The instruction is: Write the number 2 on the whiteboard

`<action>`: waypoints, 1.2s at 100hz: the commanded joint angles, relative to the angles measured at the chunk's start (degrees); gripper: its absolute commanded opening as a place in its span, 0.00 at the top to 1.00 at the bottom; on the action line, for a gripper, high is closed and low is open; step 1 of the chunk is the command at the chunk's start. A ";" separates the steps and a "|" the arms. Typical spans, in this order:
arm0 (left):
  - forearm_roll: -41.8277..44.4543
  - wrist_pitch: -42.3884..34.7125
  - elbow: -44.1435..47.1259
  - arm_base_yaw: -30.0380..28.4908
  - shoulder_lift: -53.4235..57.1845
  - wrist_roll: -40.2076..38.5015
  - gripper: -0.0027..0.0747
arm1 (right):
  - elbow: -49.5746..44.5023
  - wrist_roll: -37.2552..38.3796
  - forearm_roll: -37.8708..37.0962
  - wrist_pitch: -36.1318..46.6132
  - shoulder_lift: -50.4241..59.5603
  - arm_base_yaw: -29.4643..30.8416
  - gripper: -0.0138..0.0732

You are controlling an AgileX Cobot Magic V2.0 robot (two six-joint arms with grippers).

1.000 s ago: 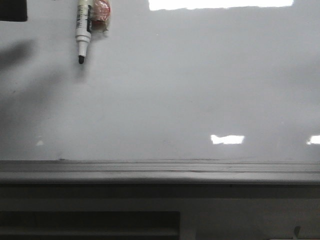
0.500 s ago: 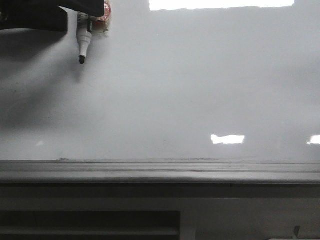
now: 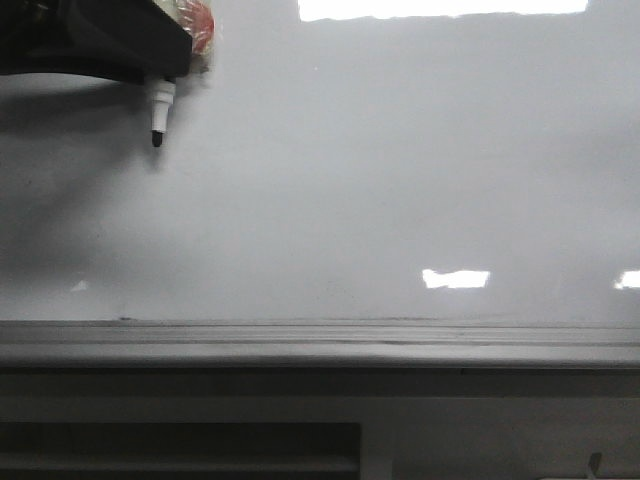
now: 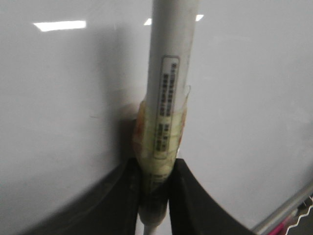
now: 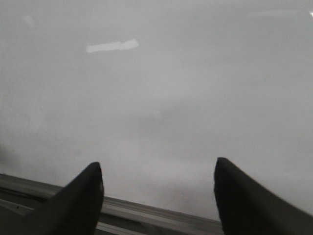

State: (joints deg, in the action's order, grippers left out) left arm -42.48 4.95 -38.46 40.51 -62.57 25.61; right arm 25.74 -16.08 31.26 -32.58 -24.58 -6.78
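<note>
You see only the tip end of the marker (image 3: 158, 112) in the front view; the left gripper (image 3: 100, 40) covers its barrel and runs off the upper left edge. Its label print (image 4: 166, 105) is too blurred to read. The whiteboard (image 3: 400, 180) is cut off on all sides except the bottom.

The whiteboard (image 3: 380, 180) is a large, glossy board of pale grey-white colour. It fills almost all of the front view, with bright reflections of lamps near its top edge and low on its right side. A grey metal ledge (image 3: 320, 345) runs along its lower edge. Its surface is blank: no stroke of the number 2 is on it yet.
</note>
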 commanded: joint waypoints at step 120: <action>5.01 34.39 -17.59 5.91 -6.32 24.11 0.99 | 39.81 -33.51 25.98 -36.85 -44.86 -13.19 0.34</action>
State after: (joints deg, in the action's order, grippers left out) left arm -35.59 40.97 -53.18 45.98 -69.35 49.66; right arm 63.39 -48.70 54.51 -68.13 -69.46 -19.69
